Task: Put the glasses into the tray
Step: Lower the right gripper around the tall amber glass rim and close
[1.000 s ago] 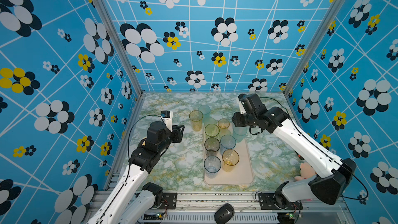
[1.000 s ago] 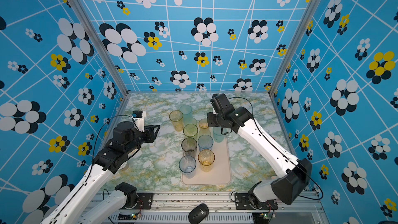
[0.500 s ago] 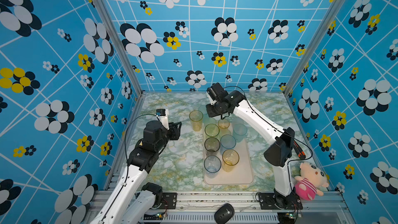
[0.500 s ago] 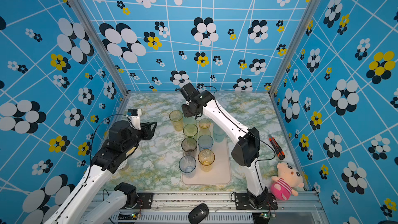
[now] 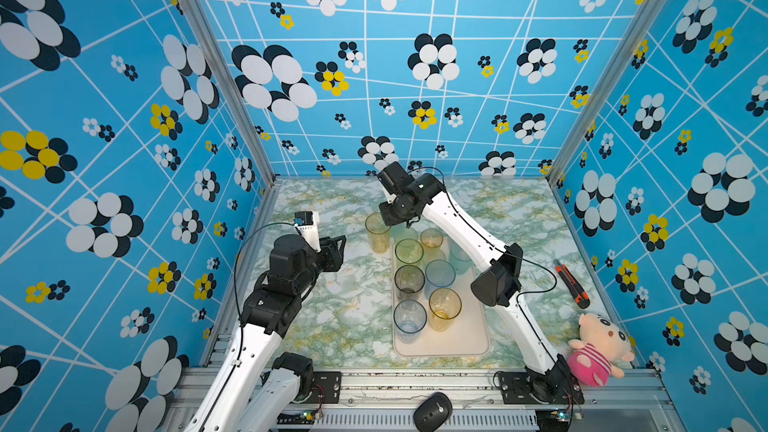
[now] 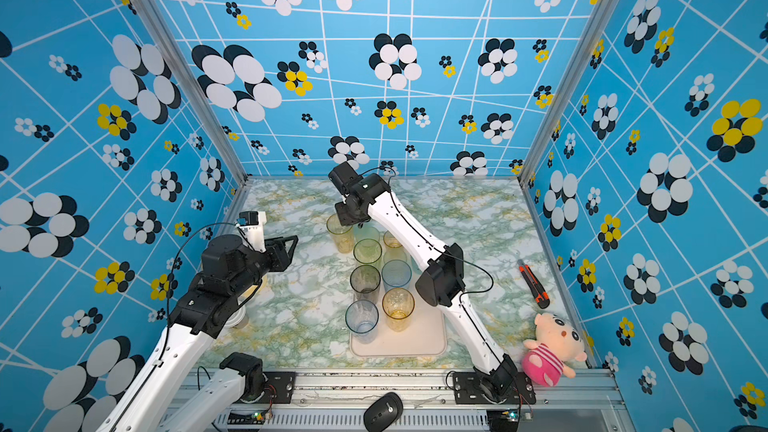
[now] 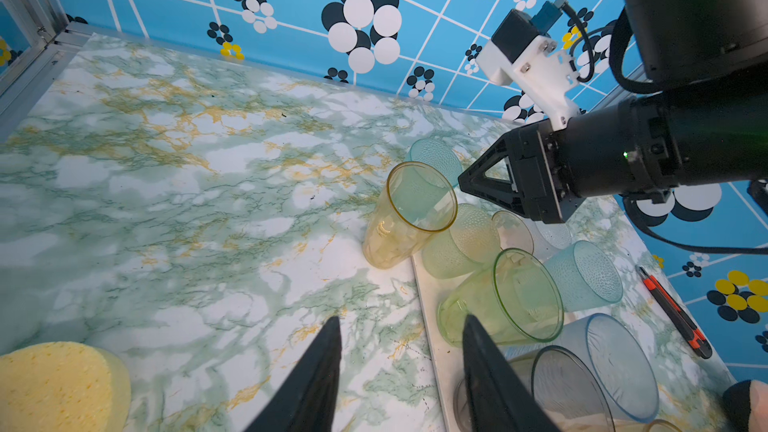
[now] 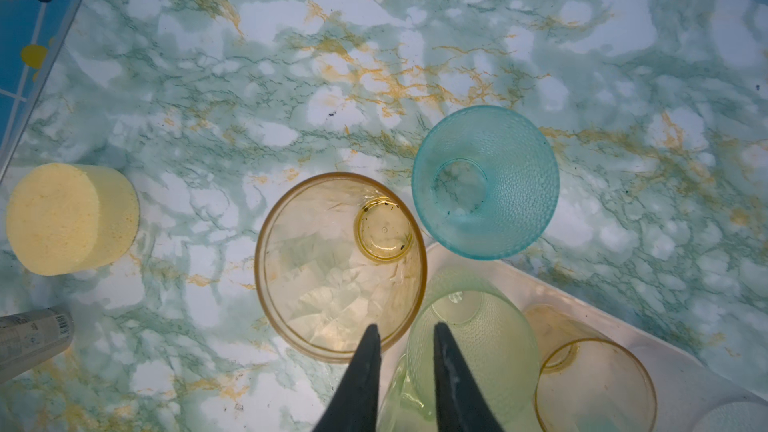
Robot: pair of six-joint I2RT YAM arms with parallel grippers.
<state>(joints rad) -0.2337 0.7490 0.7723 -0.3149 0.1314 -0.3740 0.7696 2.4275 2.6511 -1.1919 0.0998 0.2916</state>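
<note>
Right hand (image 8: 406, 325) points mostly down. Jaws are narrow w/ a slim gap, and nothing is seen clamped btwn them. Tips sit over the spot where the tall amber glass (image 8: 340, 268) meets the pale green glass (image 8: 469, 347); can't tell if they touch either rim.

Tall amber glass stands upright on the surface (image 8: 291, 76), just outside the tray (image 8: 685, 367) at its far left corner, right against the pale green glass. Teal glass (image 8: 486, 182) is also upright on the surface, just past the tray's far end and beside the tall amber one.

Pale green glass stands in the tray's far left corner, w/ a small amber glass (image 8: 594, 384) next to it. In both top views the rest stand upright in the tray:
- Left row: green glass (image 5: 408, 251), grey glass (image 5: 409, 280), clear-blue glass (image 5: 409, 317).
- Beside them: blue glass (image 5: 439, 274) and amber glass (image 5: 444, 305).
- A second teal glass (image 5: 459, 257) is partly behind the right arm.

Left hand (image 7: 401, 317) hovers over the surface left of the tray. Jaws are fairly wide and empty, aimed toward the glasses. A yellow sponge (image 7: 54, 384) sits on the surface near that arm.

Far right, well apart from the tray: box cutter (image 5: 573, 284) and plush doll (image 5: 598, 347). A mouse (image 5: 432, 411) lies on the front rail.
</note>
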